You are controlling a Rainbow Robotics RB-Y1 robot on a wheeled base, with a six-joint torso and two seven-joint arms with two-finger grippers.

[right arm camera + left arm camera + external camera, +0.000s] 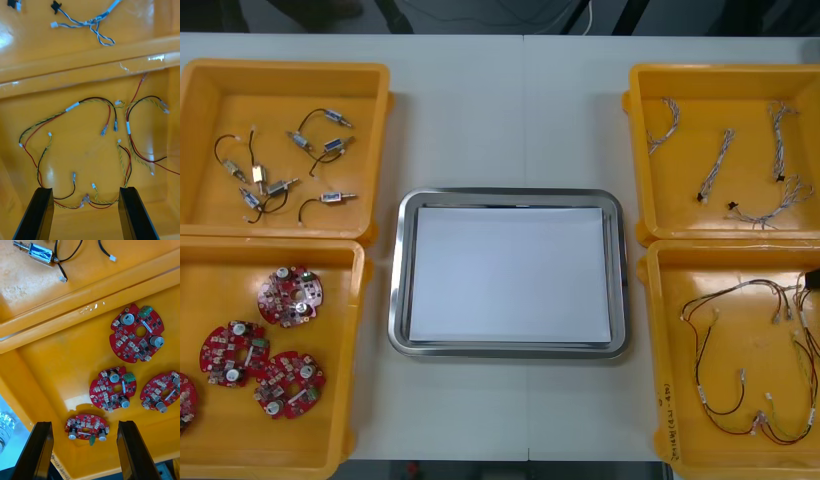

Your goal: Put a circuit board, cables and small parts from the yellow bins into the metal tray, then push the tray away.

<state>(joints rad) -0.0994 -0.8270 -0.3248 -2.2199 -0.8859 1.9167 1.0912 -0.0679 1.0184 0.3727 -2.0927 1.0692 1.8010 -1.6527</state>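
Observation:
The metal tray [396, 300], white inside, lies at the table's middle with nothing in it. Several round red circuit boards [290, 297] rest in the near left yellow bin [350, 400]. My left gripper [84, 423] hovers open over these boards [112, 389], one small board [86, 426] lying between its fingers below. Red and yellow cables [750, 400] sprawl in the near right yellow bin [660, 400]. Above those cables [90, 112] my right gripper [85, 189] hangs open, holding nothing.
The far left bin [375, 120] holds small metal parts [280, 165] with black leads. Twisted blue and white cables [725, 160] lie in the far right bin [640, 130]. Bare table surrounds the tray, with open room beyond its far rim.

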